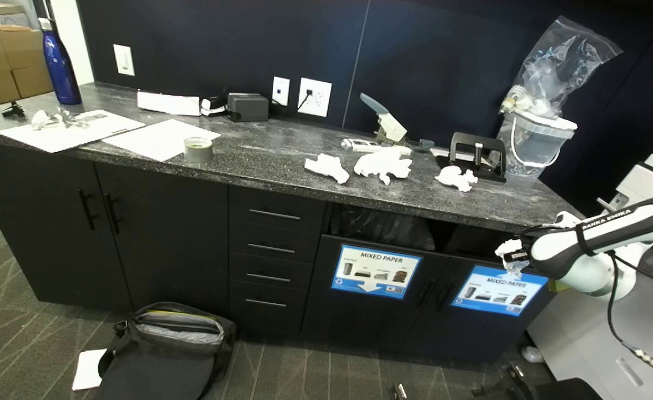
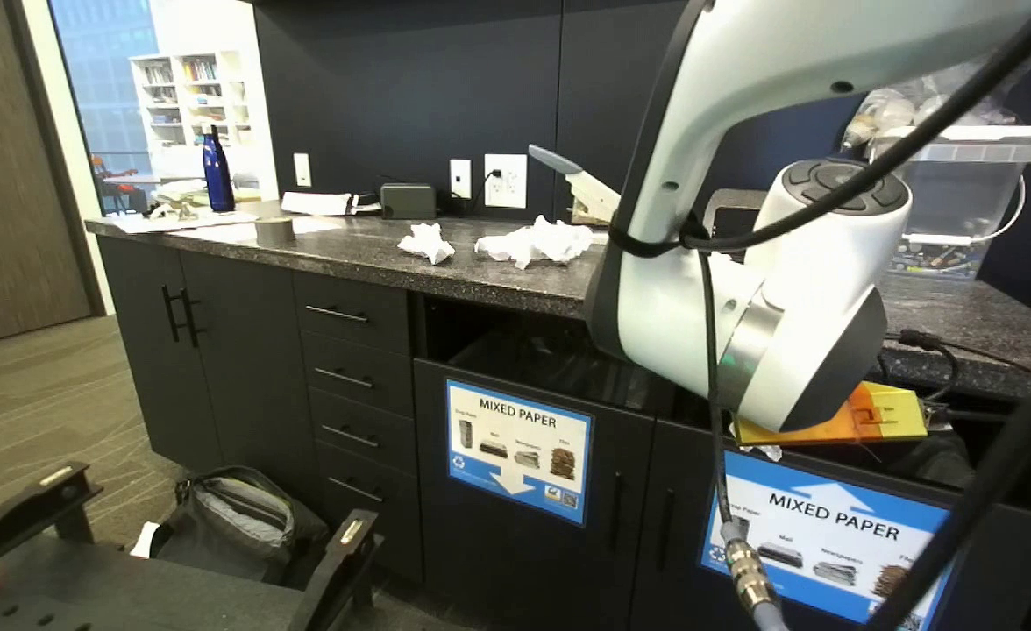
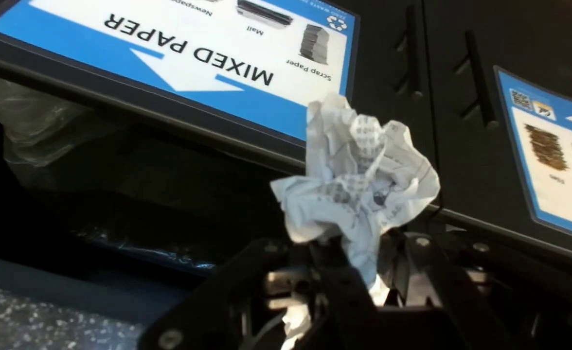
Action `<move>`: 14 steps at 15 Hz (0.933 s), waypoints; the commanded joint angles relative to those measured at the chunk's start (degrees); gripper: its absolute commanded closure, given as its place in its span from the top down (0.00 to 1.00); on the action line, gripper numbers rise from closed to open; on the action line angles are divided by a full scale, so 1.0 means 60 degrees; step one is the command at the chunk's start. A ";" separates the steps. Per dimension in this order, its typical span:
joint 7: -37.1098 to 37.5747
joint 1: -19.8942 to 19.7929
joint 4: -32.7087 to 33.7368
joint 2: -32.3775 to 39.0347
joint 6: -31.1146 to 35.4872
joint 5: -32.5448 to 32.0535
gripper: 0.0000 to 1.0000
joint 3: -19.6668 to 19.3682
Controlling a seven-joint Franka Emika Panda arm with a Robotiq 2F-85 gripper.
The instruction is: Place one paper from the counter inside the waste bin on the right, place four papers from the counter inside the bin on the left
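Observation:
In the wrist view my gripper [image 3: 356, 253] is shut on a crumpled paper with print on it [image 3: 354, 189], which sticks out past the fingertips. An exterior view places this held paper [image 1: 508, 251] at the opening of the right bin, close to its MIXED PAPER door [image 1: 501, 289]; whether it is over the opening I cannot tell. Loose on the counter [image 1: 271, 147] lie three more wads: a left paper [image 1: 327, 168], a bigger middle paper [image 1: 382, 163] and a small right paper [image 1: 457, 178]. Left of the gripper, the left bin [image 1: 385, 226] shows clear plastic in its opening.
A hole punch [image 1: 477, 155], a stapler [image 1: 390, 126] and a clear bucket [image 1: 532, 141] stand along the back of the counter. Flat sheets [image 1: 160, 139] and a tape roll [image 1: 198, 149] lie farther left. On the floor sits a black bag [image 1: 165, 350].

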 commanded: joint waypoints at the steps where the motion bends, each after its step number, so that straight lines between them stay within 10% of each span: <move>1: 0.0045 -0.0196 0.1168 0.1017 -0.0411 0.0055 0.10 0.0420; 14: -0.0303 -0.1709 0.3687 0.3411 -0.2145 0.0503 0.10 0.2465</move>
